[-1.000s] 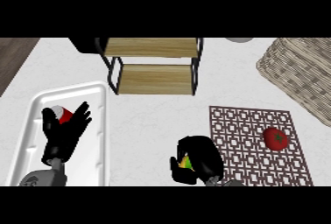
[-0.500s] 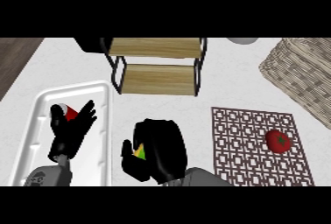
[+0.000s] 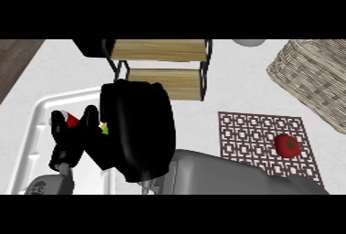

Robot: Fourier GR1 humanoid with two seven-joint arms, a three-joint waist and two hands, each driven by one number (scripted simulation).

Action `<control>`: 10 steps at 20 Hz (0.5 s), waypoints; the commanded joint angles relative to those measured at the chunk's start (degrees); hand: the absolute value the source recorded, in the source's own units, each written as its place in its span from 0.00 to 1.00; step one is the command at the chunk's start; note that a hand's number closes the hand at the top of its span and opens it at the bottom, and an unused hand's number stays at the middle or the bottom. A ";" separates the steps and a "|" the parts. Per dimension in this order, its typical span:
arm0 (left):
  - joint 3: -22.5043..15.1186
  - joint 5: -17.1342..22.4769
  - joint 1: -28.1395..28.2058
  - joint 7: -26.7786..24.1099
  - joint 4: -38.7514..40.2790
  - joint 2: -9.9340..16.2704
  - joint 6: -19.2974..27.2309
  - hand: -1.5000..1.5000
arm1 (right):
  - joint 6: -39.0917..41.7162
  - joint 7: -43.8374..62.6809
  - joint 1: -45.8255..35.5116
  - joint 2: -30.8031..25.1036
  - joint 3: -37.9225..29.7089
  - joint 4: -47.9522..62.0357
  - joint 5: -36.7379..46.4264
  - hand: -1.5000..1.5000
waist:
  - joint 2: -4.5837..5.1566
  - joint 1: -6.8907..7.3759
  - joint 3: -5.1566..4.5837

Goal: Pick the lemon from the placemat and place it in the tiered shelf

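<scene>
My right hand (image 3: 135,130) fills the middle of the head view, seen from its back, just below the wooden tiered shelf (image 3: 162,68). Its fingers are curled round the lemon (image 3: 105,130); only a yellow-green sliver shows at the hand's left edge. My left hand (image 3: 73,139) rests open with fingers up over the white tray (image 3: 40,114), right beside the right hand. The patterned placemat (image 3: 253,137) lies at the right and bears a red tomato-like fruit (image 3: 287,146).
A red object (image 3: 67,119) lies in the tray behind my left hand. A wicker basket (image 3: 317,77) stands at the right, a grey bowl (image 3: 250,42) at the top edge, and a black object (image 3: 91,45) left of the shelf.
My right hand has carried the lemon up and to the left, from the lower edge to just under the shelf, and looms much larger. The left hand has stayed over the tray.
</scene>
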 commanded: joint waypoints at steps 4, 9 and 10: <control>0.58 0.29 -0.84 -0.07 0.72 -0.19 0.22 0.50 | 1.90 14.93 -17.95 0.76 -8.76 6.67 -4.95 1.00 | 0.28 -0.94 -0.03; 1.39 0.86 -0.93 0.73 -0.05 1.25 -0.71 0.50 | 1.36 13.93 -25.33 0.76 -15.41 14.32 -5.61 1.00 | 0.37 -1.51 0.02; 1.02 0.90 2.81 -1.35 -1.04 1.02 -1.54 0.50 | 2.50 11.71 -27.61 0.77 -19.07 16.72 -5.67 1.00 | 0.36 -1.14 0.03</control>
